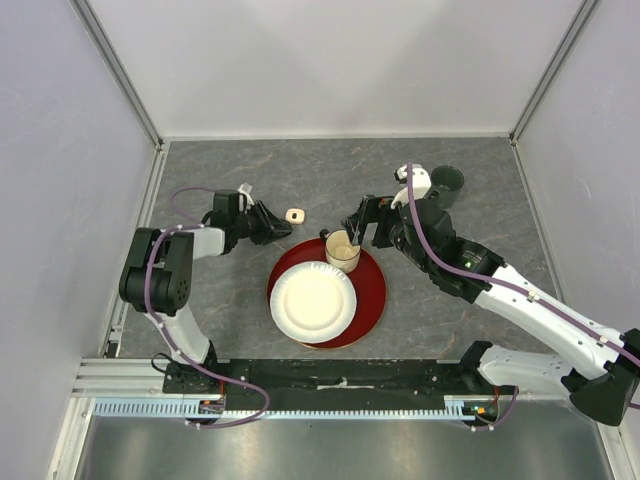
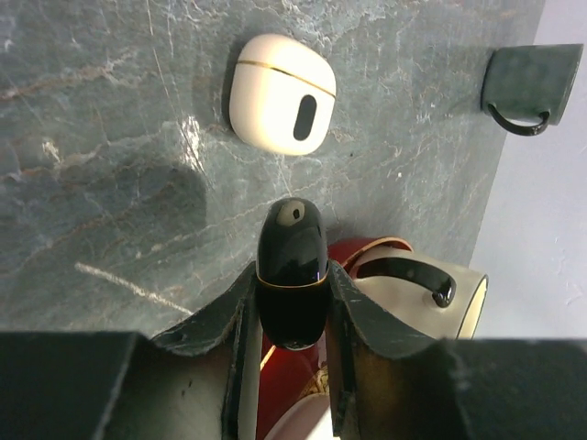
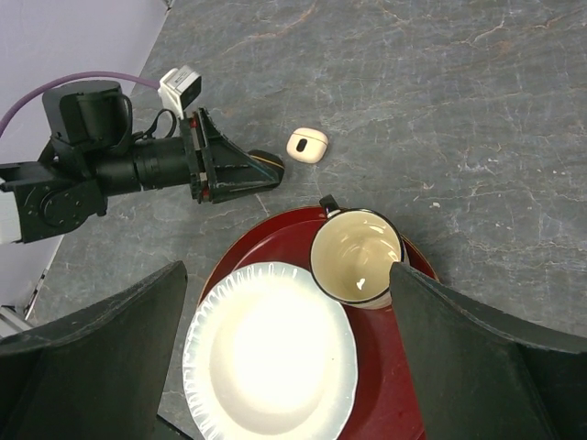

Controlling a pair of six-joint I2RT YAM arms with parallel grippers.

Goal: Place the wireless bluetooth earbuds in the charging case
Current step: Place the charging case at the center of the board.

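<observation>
Left end effector (image 2: 292,275): closed on the black case (image 2: 292,247), one finger pressed to each long side.
Black case: lid shut with a thin gold seam across it. Its rounded end sticks out past the fingertips. It is held low over the counter (image 1: 250,170), and whether it touches the surface cannot be told.
White case (image 2: 282,93): lies flat on the counter with its lid shut and a dark oval mark facing up. It sits just beyond the black case and apart from it, behind the red plate (image 1: 372,295) in the top view.
Right end effector (image 3: 287,267): fingers spread wide and gripping nothing, hanging above the red plate with the cup and the paper plate below it.
Cup (image 3: 356,257): cream with a black handle, upright on the far edge of the red plate.
Paper plate (image 3: 271,353): white, lying on the near part of the red plate, just beside the cup.
Mug (image 1: 447,182): dark, at the far right of the counter behind the right arm, well apart from both cases.
</observation>
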